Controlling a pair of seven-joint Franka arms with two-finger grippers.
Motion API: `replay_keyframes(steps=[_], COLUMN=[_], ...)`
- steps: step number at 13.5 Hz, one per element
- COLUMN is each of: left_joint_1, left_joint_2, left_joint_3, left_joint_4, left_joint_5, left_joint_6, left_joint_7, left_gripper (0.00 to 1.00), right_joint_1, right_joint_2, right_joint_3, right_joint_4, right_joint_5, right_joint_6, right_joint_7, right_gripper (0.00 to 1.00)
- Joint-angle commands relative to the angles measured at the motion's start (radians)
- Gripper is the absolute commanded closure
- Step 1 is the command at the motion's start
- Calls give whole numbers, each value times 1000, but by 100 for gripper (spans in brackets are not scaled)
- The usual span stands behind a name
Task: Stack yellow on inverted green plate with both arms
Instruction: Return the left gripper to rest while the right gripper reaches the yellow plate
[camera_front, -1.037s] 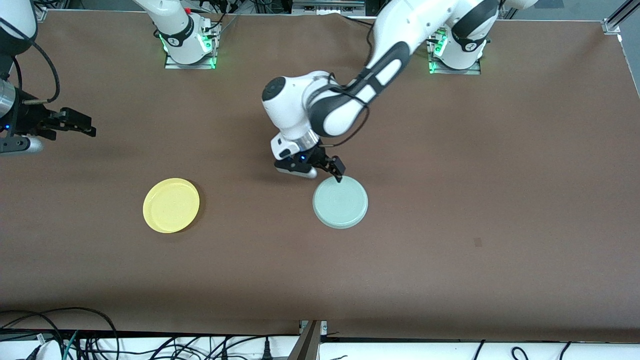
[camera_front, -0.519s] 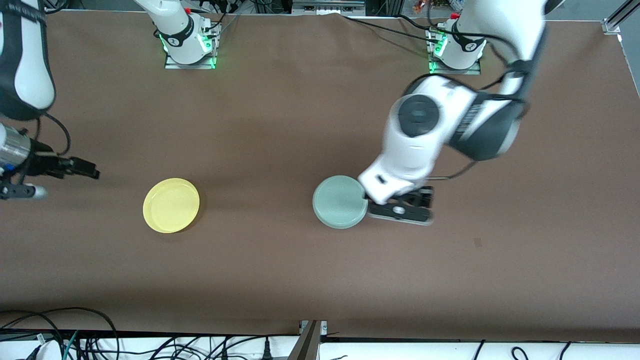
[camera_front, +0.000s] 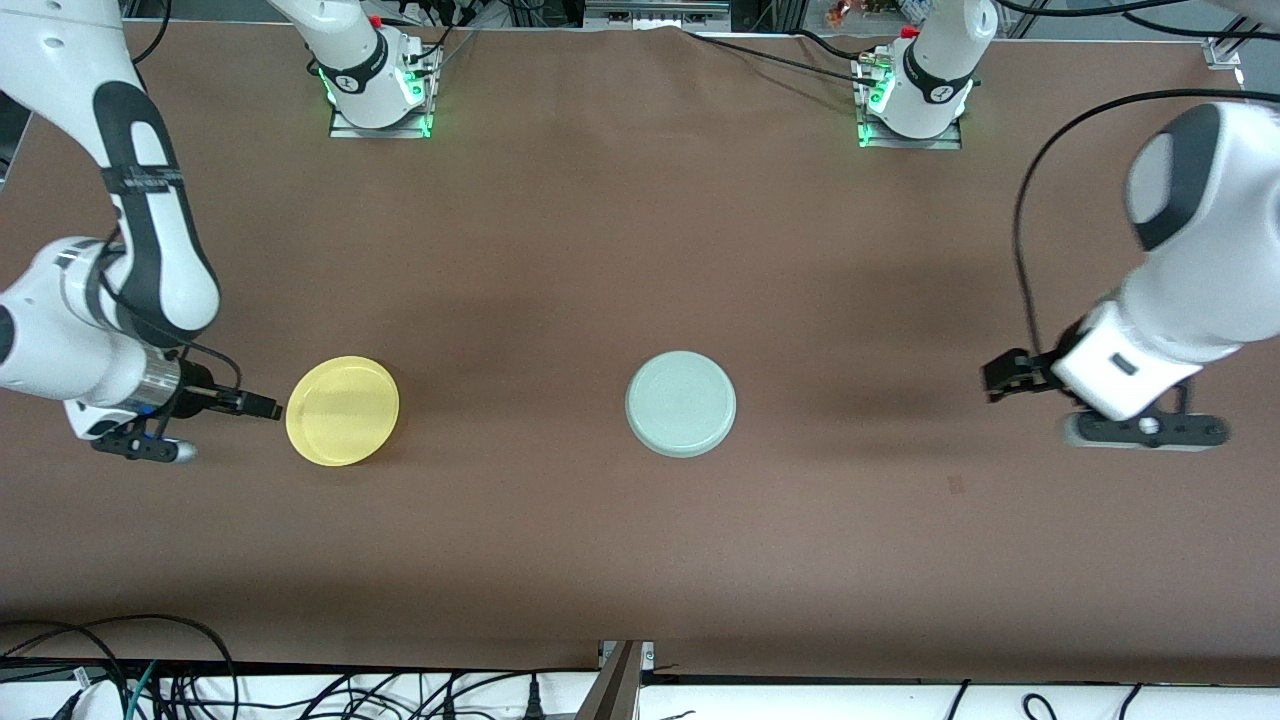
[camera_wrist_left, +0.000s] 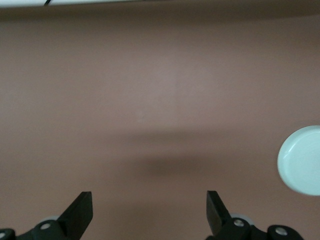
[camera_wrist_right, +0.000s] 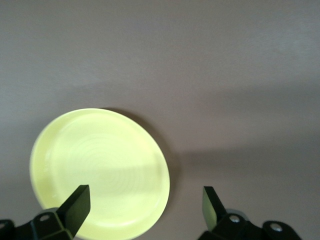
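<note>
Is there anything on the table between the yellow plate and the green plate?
Nothing visible. Only bare table lies between the yellow plate and the green plate. The right end effector sits beside the yellow plate, toward the right arm's end.

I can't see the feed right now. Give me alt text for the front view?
Two plates lie apart on the brown table: the yellow plate toward the right arm's end, the green plate mid-table, foot up. The right gripper sits low beside the yellow plate's rim, jaws open. The left gripper is away from the green plate, toward the left arm's end, holding nothing.
</note>
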Motion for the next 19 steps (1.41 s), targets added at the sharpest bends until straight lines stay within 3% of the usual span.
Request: replay_keyframes(steps=[1,4,6,8,9,10,11,17,19], left_joint_1=[20,54,63,56,52,54,54,54,49], left_joint_2=[-98,-138,-138,-134,-129,-118,-115,-81,-80], left_joint_3=[61,61,64,63,62,61,61,61,61], left_joint_4=[-67,-107,-116,-115,-107,-100,-97,-49,-49], left_joint_5=[-93,-96,-92,-84,-83,-81,-81,-82,-79], left_joint_6=[-67,-90,-86,-92,-93,-93,-93,-93,-93], left_joint_7=[20,31,49,49,46,45,45,43,42], left_gripper=[0,0,0,0,0,0,0,0,0], right_joint_1=[-9,-8,-9,-9,-9,-9,-8,-6,-3], right_joint_2=[-33,-7,12,13,18,21,21,-46,-73], right_joint_3=[8,23,37,37,37,37,37,63,127], right_joint_4=[-153,-235,-235,-235,-234,-234,-235,-212,-156], right_joint_5=[21,127,139,145,150,151,151,162,176], right_joint_6=[180,331,346,348,348,348,348,310,222], right_joint_7=[-112,-146,-190,-190,-190,-192,-193,-112,36], right_gripper=[8,11,36,70,77,95,100,100,100])
